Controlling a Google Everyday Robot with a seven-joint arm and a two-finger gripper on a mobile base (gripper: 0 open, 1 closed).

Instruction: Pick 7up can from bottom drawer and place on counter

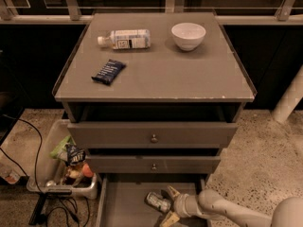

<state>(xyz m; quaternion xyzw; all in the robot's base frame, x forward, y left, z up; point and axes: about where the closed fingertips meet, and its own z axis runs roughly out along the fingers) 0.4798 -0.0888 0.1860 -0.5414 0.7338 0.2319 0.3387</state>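
The 7up can (157,202) lies on its side on the floor of the open bottom drawer (128,207), at the frame's lower edge. My gripper (166,205) reaches in from the lower right, its arm (222,211) pale and rounded. Its two fingers (172,192) are spread, one above and one below the can's right end, close against the can. The counter (161,70) is the grey cabinet top above, with a thin rim and chipped front edge.
On the counter lie a clear plastic bottle (125,39), a white bowl (188,35) and a dark blue snack packet (108,71). Two knobbed drawers (153,135) sit above the open one. A white bin of snacks (66,162) and cables stand on the floor at left.
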